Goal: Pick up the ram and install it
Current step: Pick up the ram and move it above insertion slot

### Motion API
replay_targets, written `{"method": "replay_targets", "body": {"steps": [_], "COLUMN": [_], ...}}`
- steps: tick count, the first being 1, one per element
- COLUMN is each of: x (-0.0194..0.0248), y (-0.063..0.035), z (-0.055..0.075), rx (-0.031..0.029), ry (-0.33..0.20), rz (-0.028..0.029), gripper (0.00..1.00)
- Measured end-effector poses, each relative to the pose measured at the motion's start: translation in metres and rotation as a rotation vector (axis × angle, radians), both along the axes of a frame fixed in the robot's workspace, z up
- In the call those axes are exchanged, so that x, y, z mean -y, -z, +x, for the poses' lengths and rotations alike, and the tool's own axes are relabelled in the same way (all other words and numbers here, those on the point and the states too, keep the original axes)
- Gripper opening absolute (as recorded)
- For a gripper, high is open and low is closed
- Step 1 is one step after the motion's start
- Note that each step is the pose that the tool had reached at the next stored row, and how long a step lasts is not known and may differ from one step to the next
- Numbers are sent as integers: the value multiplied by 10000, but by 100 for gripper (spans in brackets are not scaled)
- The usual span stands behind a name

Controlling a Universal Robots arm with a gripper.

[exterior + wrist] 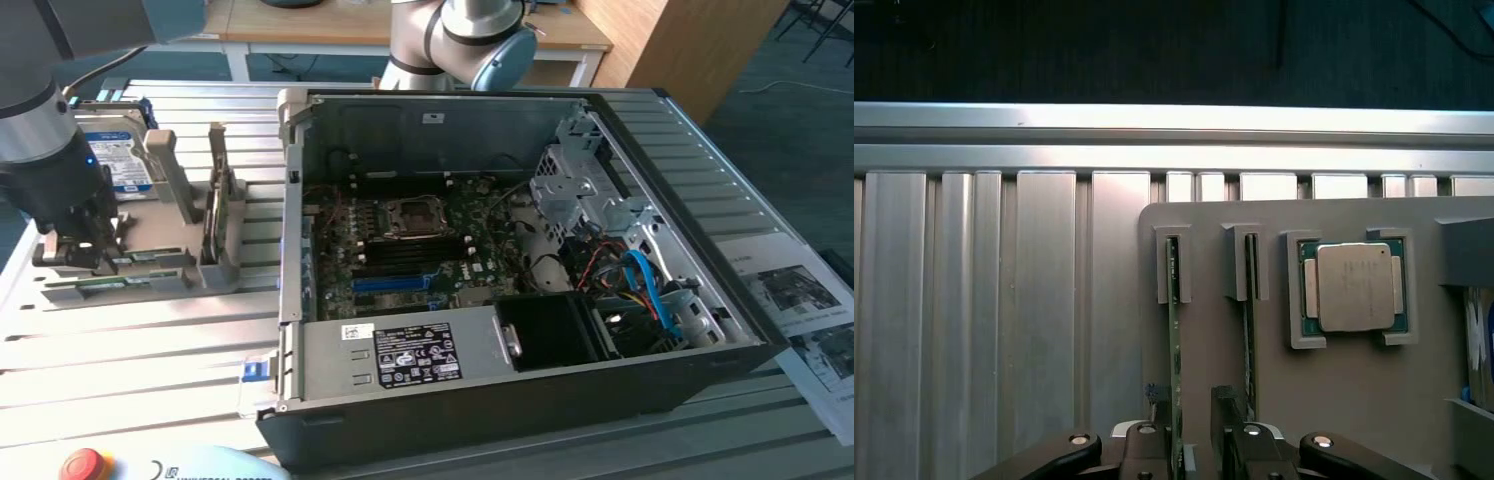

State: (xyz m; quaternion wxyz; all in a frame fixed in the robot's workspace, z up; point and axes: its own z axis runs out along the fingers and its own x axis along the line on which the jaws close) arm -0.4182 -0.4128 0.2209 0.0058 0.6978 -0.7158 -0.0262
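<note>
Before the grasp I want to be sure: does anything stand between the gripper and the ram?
Nothing visible does. The open gripper already straddles the ram, which stands on edge in the grey holder. A second ram stick stands in the next slot, apart from it.

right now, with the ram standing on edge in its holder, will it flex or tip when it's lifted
Probably stiff: the ram is a thin board standing straight on edge. Likely light, being slim. It might bind or tilt coming out, since a slot of the grey holder clasps its end and the open tool straddles it away from that end.
</note>
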Motion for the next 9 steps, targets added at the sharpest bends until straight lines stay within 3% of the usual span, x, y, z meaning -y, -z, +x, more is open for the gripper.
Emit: {"method": "replay_targets", "body": {"steps": [9], "x": [7], "y": [28], "z": [0], "rx": [2], "ry": [0], "rz": [2], "gripper": [30]}}
